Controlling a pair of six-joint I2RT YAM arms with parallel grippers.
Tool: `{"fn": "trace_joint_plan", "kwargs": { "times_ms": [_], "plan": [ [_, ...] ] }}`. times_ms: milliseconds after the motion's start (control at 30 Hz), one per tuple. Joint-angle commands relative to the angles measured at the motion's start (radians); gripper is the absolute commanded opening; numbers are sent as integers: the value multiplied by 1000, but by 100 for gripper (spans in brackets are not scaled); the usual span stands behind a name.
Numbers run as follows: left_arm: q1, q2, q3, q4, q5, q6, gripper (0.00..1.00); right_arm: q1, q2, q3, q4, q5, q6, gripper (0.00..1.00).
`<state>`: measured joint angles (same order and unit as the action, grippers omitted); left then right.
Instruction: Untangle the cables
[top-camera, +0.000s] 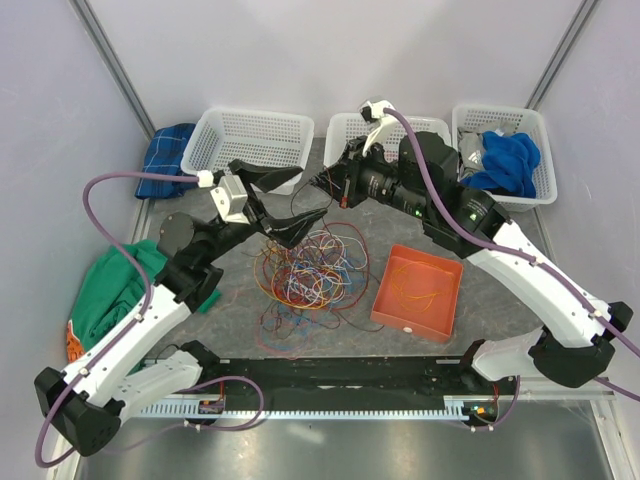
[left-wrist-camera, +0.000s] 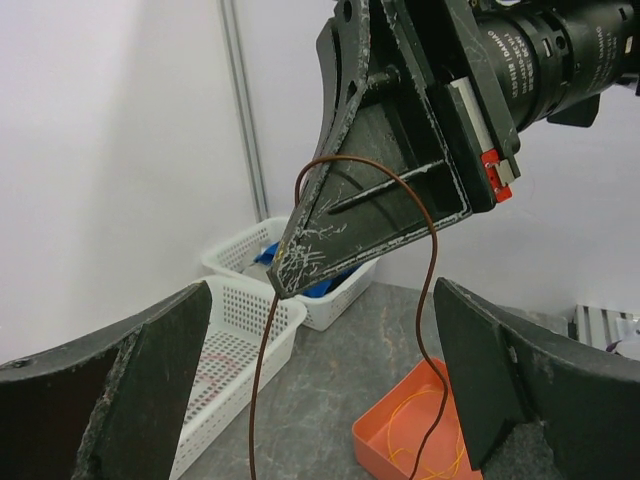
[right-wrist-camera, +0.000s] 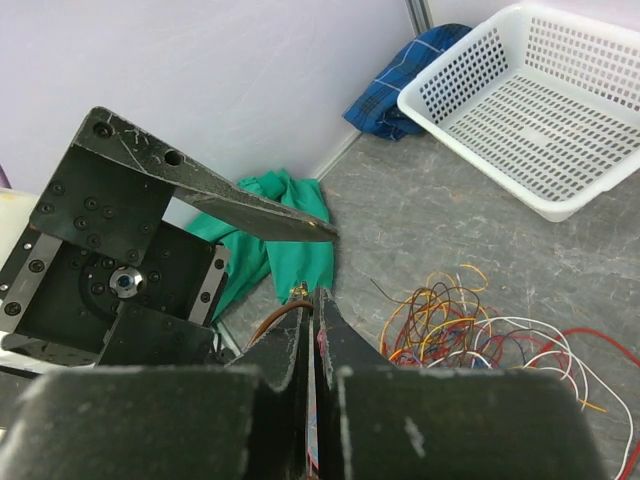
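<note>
Brown wire (left-wrist-camera: 432, 260) pinched at the tip of right gripper (left-wrist-camera: 285, 275), jaws fully closed on it; it arcs over and hangs down. Left gripper (left-wrist-camera: 322, 300) spread wide, fingers flanking the hanging wire, no contact. Cable tangle (top-camera: 305, 268) on table (top-camera: 240, 335) between the arms, just left of orange tray (top-camera: 445, 290); one yellow-orange wire (top-camera: 415, 295) in the tray.

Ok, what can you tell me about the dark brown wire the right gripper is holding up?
A thin dark brown wire, smooth-coated, pinched in the shut tips of the right gripper, held in the air. One part arcs up and over, then drops in front of the orange tray; the other hangs straight down. The open left gripper flanks it, not touching.
</note>
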<state>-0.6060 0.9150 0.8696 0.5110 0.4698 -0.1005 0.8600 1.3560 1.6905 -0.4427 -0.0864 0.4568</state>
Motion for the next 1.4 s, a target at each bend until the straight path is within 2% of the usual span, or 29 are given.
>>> {"fn": "trace_joint_plan", "kwargs": {
  "times_ms": [0,433,467,533,567,633,667,700,733,833,1000,1033,1100,1133,1200,1233,1300,1367],
  "plan": [
    [2,13,-14,107,41,-76,100,11,-18,9,7,-7,-1,0],
    [-12,79,5,44,-2,-24,99,57,-15,-2,13,10,0,0],
    [-12,79,8,22,-6,-15,89,59,-21,-5,15,10,-1,0],
    [-12,74,12,8,-16,1,78,59,-27,-14,13,22,-6,0],
    [-12,65,20,-18,-13,13,65,59,-35,-18,12,28,-6,0],
    [-12,58,28,-43,-17,27,52,59,-41,-26,15,42,-12,0],
    [-12,47,32,-54,-23,36,40,59,-49,-31,12,46,-13,0],
    [-12,41,34,-74,-26,41,34,59,-52,-31,13,51,-15,0],
    [-12,35,32,-81,-31,45,22,59,-55,-35,12,59,-17,0],
    [-12,16,34,-109,-51,48,2,59,-63,-43,13,65,-21,0],
    [-12,-4,35,-124,-59,44,2,59,-77,-60,12,79,-24,0],
    [-14,-5,37,-138,-66,42,2,59,-80,-64,13,80,-26,3],
    [-12,-5,57,-164,-89,39,2,59,-96,-77,13,120,-29,36],
    [-12,-1,68,-198,-95,36,2,59,-103,-81,13,126,-32,59],
    [-12,10,107,-233,-120,25,2,59,-121,-95,10,154,-32,76],
    [-11,18,124,-247,-131,21,2,59,-126,-100,9,163,-35,87],
    [-11,45,172,-290,-164,4,2,59,-138,-107,-11,200,-36,98],
    [-11,88,234,-340,-218,-13,2,59,-144,-112,-33,235,-47,98]
  ]
}}
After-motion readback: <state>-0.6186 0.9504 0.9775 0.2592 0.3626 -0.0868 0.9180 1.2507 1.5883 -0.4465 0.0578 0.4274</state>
